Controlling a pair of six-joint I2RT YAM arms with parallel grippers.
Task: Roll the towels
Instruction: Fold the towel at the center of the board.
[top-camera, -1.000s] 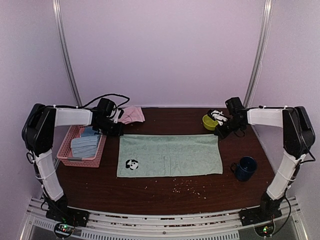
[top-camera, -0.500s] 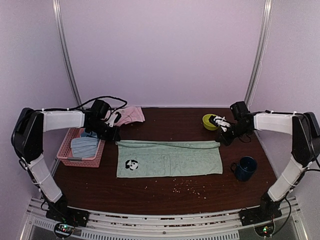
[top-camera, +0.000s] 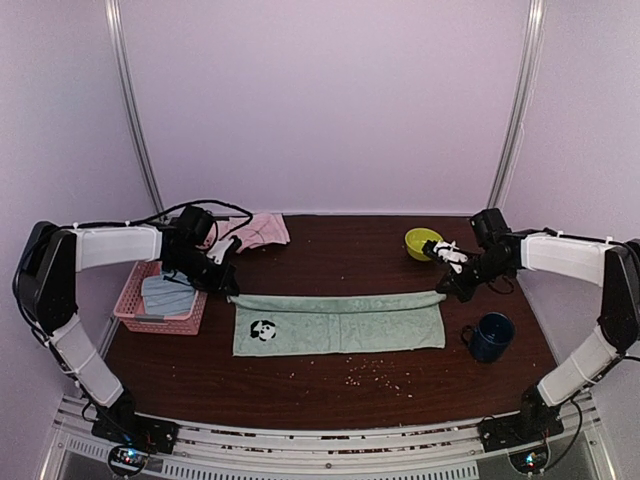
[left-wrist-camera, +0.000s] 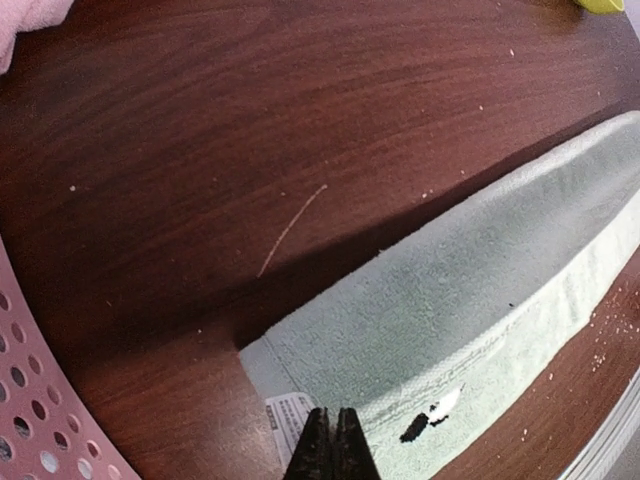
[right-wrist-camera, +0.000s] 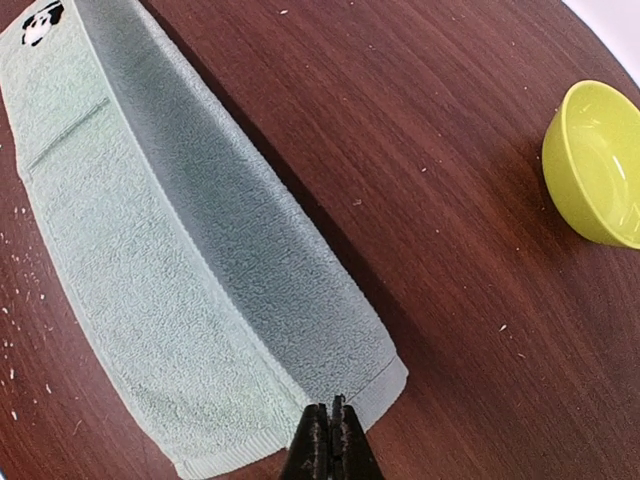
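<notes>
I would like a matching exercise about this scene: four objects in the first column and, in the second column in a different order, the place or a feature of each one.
Column A
1. green towel
2. pink towel
3. blue mug
4. pink basket

Column B
a. lies crumpled at the far edge, on the left side
b. stands upright on the right side
c. holds blue-grey towels
d. bears a panda print

Pairs: 1-d, 2-a, 3-b, 4-c
</notes>
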